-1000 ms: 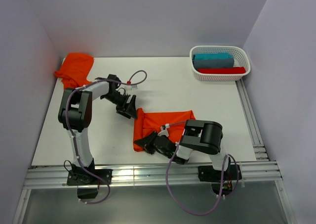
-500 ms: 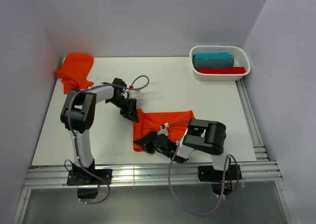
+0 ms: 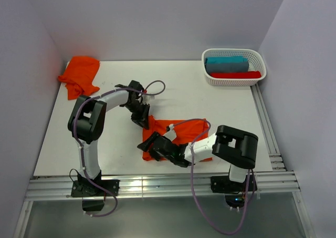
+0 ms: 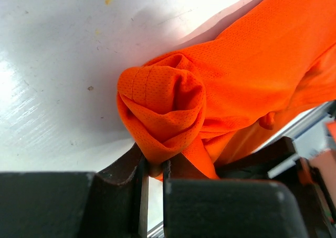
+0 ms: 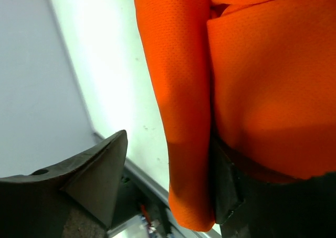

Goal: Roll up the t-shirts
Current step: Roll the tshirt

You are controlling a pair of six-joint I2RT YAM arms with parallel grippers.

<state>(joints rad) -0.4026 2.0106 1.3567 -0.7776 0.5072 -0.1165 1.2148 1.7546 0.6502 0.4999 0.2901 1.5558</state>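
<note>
Tabletop [image 3: 199, 99] basket [image 3: 234, 82] holds three cloths [image 3: 227, 64]; left gripper [image 4: 152, 167] pinches t-shirt [image 3: 190, 128], right gripper [image 3: 149, 145] gapes.

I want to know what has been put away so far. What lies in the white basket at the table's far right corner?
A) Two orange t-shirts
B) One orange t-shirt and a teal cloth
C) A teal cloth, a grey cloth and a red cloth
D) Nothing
C: in the top view the white basket holds a teal cloth and a grey cloth with a red cloth on its near side, and nothing orange is inside.
</note>
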